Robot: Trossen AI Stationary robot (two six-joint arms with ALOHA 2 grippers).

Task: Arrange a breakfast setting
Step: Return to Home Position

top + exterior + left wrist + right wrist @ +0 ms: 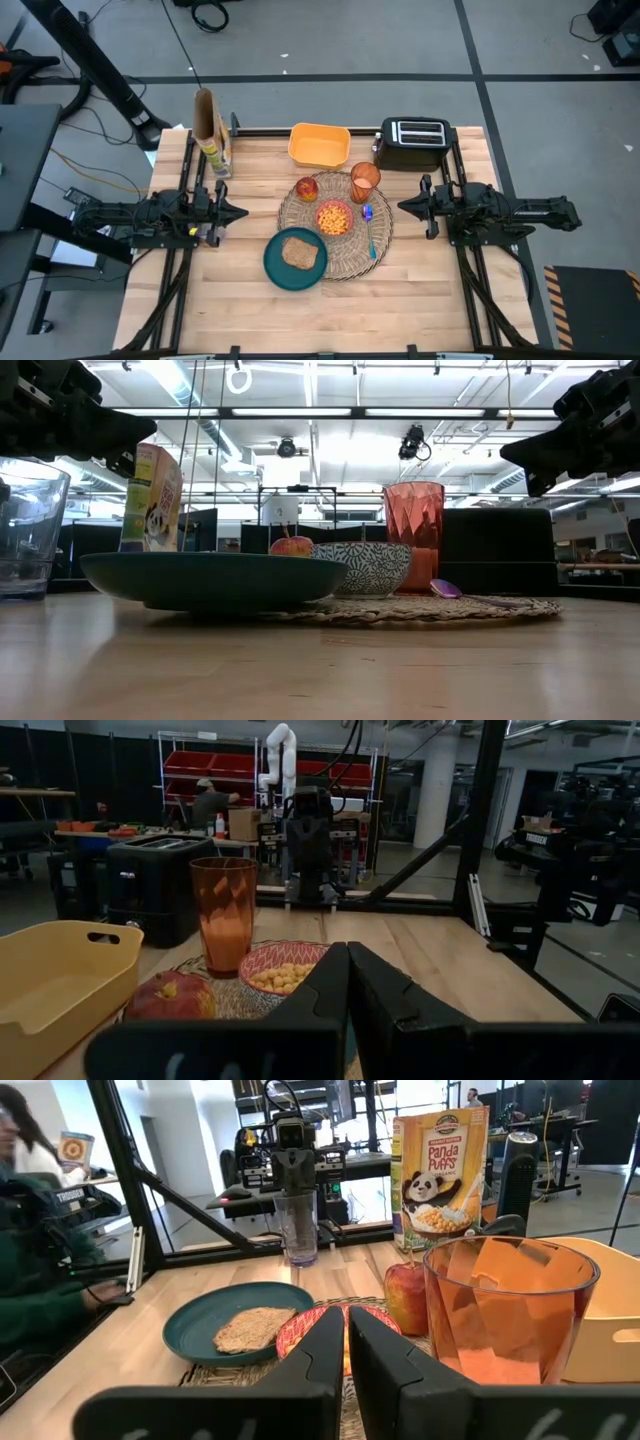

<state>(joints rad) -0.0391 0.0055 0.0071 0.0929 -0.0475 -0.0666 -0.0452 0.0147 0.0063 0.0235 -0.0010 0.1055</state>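
Wood tabletop (240, 300) in a bright workshop carries what looks like a finished setting. At its heart lies the placemat (345, 262), with the bowl (334, 202) in the middle, full of cereal (334, 218); it is the natural focus of the meal. Just beside the bowl, on the right arm's side, lies the spoon (371, 240), handy for an eater. The cup (365, 178) and the apple (306, 189) stand on the mat's far edge, toward the tray (319, 145), where they should not crowd the eating.

Overlapping the mat's rim on the left arm's side is the plate (272, 262), with the toast (300, 252) flat on it. Off the mat, the tray and the toaster (412, 142) stand near each other, and the box (208, 130) stands upright nearer the left arm.

The left gripper (240, 212) hovers to one side of the mat and the right gripper (403, 206) to the other. Both are well apart from the dishes, fingers pressed together on nothing. That seems sensible, since nothing appears left to place.
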